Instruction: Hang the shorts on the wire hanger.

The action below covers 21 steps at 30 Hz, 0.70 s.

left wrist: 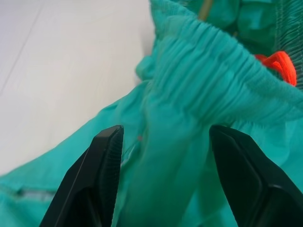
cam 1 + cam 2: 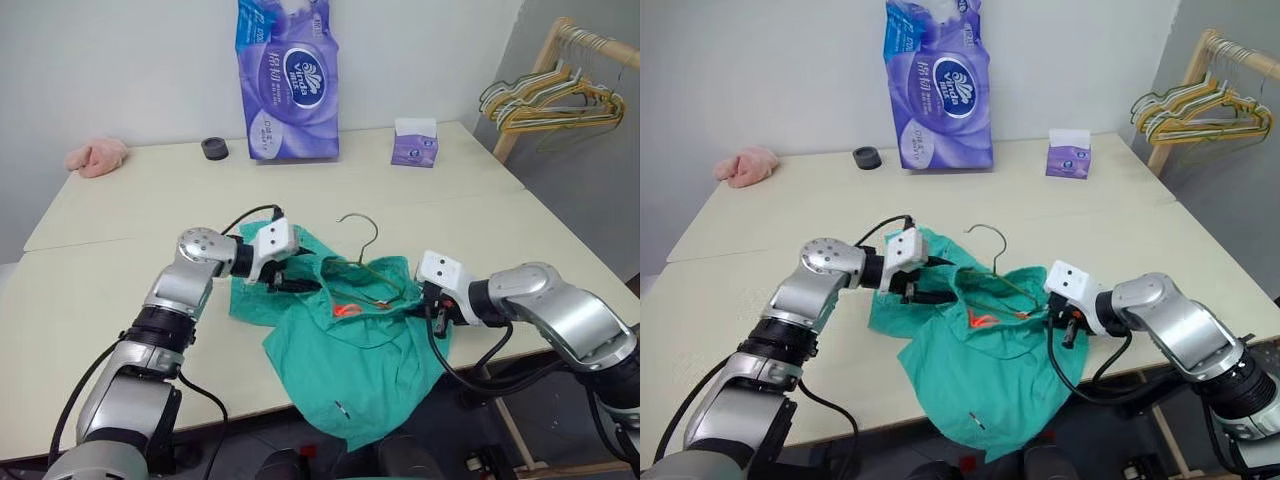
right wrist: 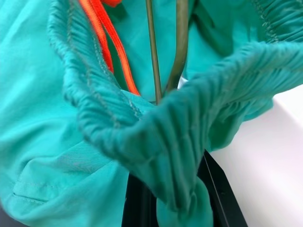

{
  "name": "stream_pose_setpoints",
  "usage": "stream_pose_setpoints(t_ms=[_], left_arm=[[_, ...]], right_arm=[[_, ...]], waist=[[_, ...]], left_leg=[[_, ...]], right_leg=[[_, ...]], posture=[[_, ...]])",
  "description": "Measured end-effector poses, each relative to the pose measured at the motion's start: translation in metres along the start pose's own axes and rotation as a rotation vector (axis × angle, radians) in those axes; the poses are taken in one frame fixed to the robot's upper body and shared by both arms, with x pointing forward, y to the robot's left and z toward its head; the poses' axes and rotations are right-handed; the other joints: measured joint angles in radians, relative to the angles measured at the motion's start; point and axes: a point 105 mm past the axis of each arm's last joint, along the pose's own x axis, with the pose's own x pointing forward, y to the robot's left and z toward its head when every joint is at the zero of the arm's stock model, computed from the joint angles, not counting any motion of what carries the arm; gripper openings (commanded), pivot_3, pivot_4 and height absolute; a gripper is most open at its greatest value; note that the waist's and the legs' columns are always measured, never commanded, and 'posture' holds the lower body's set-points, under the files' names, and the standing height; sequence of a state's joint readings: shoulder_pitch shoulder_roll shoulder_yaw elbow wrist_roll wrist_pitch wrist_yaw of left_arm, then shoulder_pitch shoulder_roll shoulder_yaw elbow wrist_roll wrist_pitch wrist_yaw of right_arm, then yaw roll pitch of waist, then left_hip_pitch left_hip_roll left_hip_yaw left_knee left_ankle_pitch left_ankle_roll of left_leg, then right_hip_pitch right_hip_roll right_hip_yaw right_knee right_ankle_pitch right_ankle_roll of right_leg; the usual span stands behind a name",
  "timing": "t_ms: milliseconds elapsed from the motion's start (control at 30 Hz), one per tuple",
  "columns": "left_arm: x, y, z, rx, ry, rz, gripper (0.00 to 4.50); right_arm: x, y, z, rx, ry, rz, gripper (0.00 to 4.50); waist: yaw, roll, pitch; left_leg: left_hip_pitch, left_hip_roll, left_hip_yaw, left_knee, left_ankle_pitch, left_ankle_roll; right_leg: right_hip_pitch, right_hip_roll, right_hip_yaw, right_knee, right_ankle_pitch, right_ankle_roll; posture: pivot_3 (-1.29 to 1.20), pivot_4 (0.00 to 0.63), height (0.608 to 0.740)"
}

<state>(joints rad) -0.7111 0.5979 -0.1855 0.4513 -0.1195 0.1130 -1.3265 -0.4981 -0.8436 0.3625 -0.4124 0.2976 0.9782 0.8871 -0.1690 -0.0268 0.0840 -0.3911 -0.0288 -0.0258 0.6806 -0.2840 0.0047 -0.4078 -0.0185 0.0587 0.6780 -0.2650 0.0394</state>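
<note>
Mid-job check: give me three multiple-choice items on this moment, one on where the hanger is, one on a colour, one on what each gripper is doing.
1. Where is the wire hanger?
A. On the rack with the other hangers
B. On the table, its lower part inside the shorts' waistband, hook sticking out
C. Beside the pink cloth

2. What colour is the drawstring inside the shorts?
A. Orange-red
B. White
C. Black

3. How do the grippers stand?
A. Both open
B. Left gripper shut, right open
C. Left gripper open around the fabric, right gripper shut on the waistband

Key: 1 B, the hook rises from the waistband opening; 2 A, both wrist views show orange-red cord; 3 C, the left fingers stand apart, the right ones pinch gathered elastic.
</note>
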Motion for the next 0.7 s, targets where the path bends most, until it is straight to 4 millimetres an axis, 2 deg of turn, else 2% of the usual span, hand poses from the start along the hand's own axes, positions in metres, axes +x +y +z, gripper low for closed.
stream_pose_setpoints(t_ms=[100, 233, 333, 500, 600, 700], left_arm=[[-0.019, 0.007, -0.006, -0.059, 0.015, 0.011, 2.88], [-0.026, 0.004, -0.016, -0.1, 0.043, -0.03, 2.88], [-0.021, -0.003, -0.019, -0.105, 0.054, -0.076, 2.88], [0.005, -0.01, -0.023, -0.101, 0.043, -0.102, 2.88], [0.014, -0.001, -0.029, -0.097, 0.049, -0.041, 2.27], [0.013, 0.009, -0.031, -0.089, 0.049, 0.002, 1.35]], right_arm=[[-0.005, -0.001, 0.0, -0.003, -0.004, -0.012, 0.0], [-0.011, -0.003, 0.001, -0.005, -0.013, -0.024, 0.0], [-0.014, -0.002, 0.001, -0.009, -0.018, -0.027, 0.0], [-0.016, 0.001, -0.001, -0.002, -0.011, -0.018, 0.0], [-0.017, 0.003, 0.0, -0.007, -0.013, -0.02, 0.0], [-0.02, 0.004, 0.002, -0.01, -0.018, -0.024, 0.0]], waist=[[-0.001, 0.0, 0.0], [0.003, 0.0, 0.0], [0.003, 0.0, 0.0], [0.002, 0.0, -0.001], [0.001, 0.0, -0.001], [0.0, 0.0, -0.001]], left_leg=[[0.0, 0.0, 0.0, 0.0, 0.0, 0.0], [0.0, 0.0, 0.0, 0.0, 0.0, 0.0], [0.0, 0.0, 0.0, 0.0, 0.0, 0.0], [-0.001, 0.0, 0.0, 0.0, 0.0, 0.0], [-0.001, 0.0, 0.0, 0.0, 0.0, 0.0], [-0.001, 0.0, 0.0, 0.0, 0.0, 0.0]], right_leg=[[0.0, 0.0, 0.0, 0.0, 0.0, 0.0], [0.0, 0.0, 0.0, 0.0, 0.0, 0.0], [0.0, 0.0, 0.0, 0.0, 0.0, 0.0], [0.0, 0.0, 0.0, 0.0, 0.0, 0.0], [0.0, 0.0, 0.0, 0.0, 0.0, 0.0], [-0.001, 0.0, 0.0, 0.0, 0.0, 0.0]], posture=[[-0.23, 0.054, 0.74], [-0.24, 0.048, 0.74], [-0.24, 0.048, 0.74], [-0.25, 0.047, 0.74], [-0.25, 0.047, 0.74], [-0.25, 0.047, 0.74]])
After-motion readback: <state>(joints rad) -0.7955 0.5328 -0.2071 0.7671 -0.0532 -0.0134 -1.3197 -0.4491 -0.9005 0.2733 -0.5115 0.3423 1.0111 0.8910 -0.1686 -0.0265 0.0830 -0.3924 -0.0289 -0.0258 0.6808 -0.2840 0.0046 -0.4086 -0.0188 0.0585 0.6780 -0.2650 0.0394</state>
